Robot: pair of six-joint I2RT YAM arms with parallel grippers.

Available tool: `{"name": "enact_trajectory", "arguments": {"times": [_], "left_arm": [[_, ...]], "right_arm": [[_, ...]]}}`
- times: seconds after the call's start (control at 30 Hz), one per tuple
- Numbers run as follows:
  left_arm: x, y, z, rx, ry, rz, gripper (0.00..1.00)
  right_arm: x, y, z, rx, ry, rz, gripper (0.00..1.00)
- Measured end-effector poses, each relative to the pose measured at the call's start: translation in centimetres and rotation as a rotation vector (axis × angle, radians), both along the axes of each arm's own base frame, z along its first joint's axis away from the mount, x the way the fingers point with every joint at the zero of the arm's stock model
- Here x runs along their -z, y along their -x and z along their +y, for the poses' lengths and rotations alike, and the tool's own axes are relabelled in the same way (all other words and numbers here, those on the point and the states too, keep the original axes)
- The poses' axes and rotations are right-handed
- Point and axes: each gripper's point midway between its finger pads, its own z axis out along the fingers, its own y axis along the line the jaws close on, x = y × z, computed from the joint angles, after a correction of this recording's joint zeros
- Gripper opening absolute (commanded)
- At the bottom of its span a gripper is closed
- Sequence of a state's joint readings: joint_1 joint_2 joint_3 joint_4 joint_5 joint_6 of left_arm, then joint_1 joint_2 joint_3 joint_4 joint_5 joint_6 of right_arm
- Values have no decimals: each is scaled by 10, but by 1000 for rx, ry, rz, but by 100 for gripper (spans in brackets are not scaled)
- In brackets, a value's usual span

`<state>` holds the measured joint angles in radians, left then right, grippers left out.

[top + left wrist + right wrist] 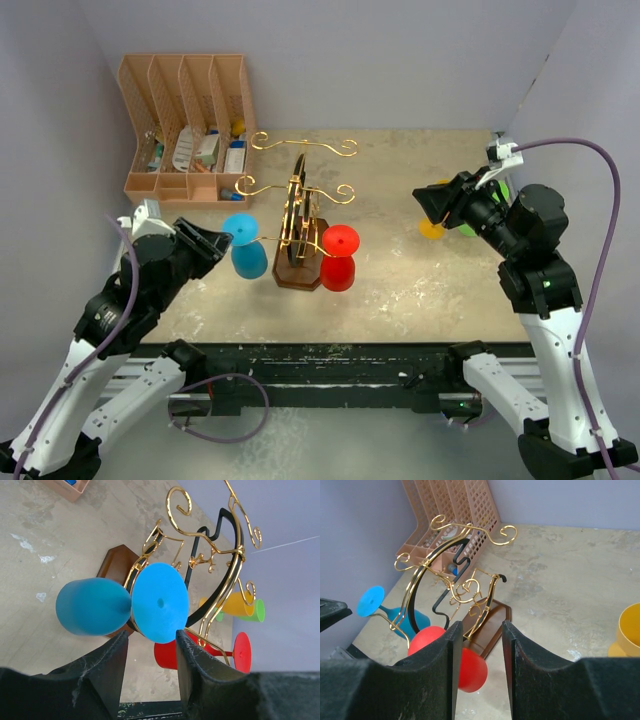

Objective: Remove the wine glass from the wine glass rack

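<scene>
The wine glass rack (pixel 298 215) has gold wire arms on a dark brown base and stands mid-table. A blue wine glass (pixel 244 245) hangs upside down on its left side, a red wine glass (pixel 339 256) on its right. My left gripper (pixel 222 240) is open, just left of the blue glass; in the left wrist view its fingertips (pixel 150 645) sit right below the blue foot (pixel 160 602) without gripping it. My right gripper (pixel 425 200) is open and empty, well right of the rack; the red glass (pixel 470 667) shows behind its left finger.
A peach slotted file organiser (pixel 187 125) with small items stands at the back left. A yellow wine glass and a green wine glass stand at the right, near my right arm. The table's front edge (pixel 330 350) runs by the arm bases.
</scene>
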<state>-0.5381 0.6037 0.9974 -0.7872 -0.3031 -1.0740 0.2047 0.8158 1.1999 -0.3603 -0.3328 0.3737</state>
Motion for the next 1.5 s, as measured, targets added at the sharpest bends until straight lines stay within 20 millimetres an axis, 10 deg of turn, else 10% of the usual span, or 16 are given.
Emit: {"name": "enact_trajectory", "arguments": {"times": [1.03,1.5], "left_arm": [[8,-19,-14,7,19,-5,44],[16,-26,-21,9,44,1,22]], "right_arm": [[10,-3,1,-2,4,19,40],[10,-4,1,-3,3,14,39]]}}
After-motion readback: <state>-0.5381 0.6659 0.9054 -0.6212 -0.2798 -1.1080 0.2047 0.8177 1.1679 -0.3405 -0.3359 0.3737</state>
